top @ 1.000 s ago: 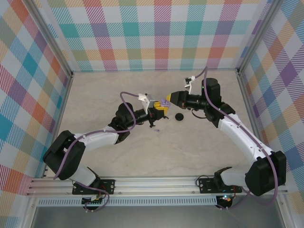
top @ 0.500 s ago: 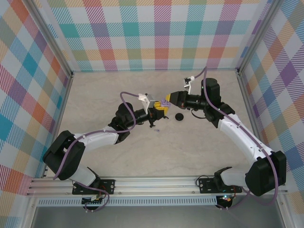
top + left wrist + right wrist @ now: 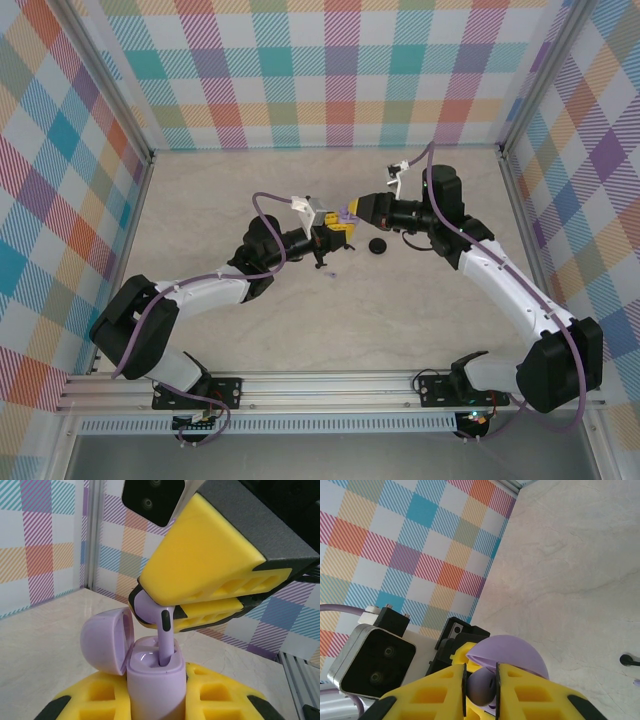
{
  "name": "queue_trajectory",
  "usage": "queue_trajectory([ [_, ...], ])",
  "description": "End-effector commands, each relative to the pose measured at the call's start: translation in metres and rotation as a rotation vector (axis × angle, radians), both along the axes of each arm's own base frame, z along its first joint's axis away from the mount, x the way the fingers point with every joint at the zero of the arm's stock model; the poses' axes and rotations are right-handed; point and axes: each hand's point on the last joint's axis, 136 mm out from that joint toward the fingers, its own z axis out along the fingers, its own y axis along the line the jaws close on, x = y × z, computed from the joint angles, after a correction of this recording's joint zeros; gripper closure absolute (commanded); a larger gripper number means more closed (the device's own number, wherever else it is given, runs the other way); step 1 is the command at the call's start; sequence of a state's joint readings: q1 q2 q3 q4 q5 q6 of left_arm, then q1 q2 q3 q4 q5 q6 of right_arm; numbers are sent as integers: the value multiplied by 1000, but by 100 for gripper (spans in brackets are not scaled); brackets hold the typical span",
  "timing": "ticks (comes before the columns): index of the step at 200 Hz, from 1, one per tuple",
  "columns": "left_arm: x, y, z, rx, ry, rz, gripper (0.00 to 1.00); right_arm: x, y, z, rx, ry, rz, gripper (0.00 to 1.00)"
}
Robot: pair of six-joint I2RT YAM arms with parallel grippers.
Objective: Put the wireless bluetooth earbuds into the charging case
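My left gripper [image 3: 155, 702] is shut on the pale lavender charging case [image 3: 152, 680], holding it upright with its lid [image 3: 105, 640] swung open to the left. From above, my right gripper [image 3: 481, 680] is shut on a lavender earbud [image 3: 166, 630]. The earbud's stem stands in the case's right slot and its head [image 3: 481, 689] is pinched between the yellow fingers [image 3: 200, 565]. In the top view the two grippers meet at mid-table, left gripper [image 3: 337, 232] and right gripper [image 3: 351, 213], with the case [image 3: 344, 218] between them.
A round black case [image 3: 377, 246] lies on the table just right of the grippers. A black earbud [image 3: 318, 263] and a lavender earbud [image 3: 331, 270] lie loose below the left gripper. The black earbud [image 3: 629, 660] lies at the right wrist view's edge.
The right gripper has stayed in place at the case with the earbud. The left arm holds still.
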State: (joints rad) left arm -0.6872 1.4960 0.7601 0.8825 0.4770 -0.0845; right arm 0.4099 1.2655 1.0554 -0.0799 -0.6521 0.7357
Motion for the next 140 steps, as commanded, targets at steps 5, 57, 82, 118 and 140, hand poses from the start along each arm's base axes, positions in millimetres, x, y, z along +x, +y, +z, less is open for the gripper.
queue_trajectory([
  [5,-10,-1,40,-58,-97,-12,100,-7,-3,6,-35,-39,6,79],
  [57,-16,-2,41,-52,-110,-39,100,-10,-5,2,-92,-34,27,77],
  [82,-17,-4,40,-42,-109,-52,100,-12,-4,4,-91,-36,43,78],
  [118,-21,-6,39,-27,-115,-78,100,-14,-3,6,-103,-40,62,77],
  [140,-24,-8,39,-21,-118,-107,100,-17,-2,7,-122,-38,93,71],
])
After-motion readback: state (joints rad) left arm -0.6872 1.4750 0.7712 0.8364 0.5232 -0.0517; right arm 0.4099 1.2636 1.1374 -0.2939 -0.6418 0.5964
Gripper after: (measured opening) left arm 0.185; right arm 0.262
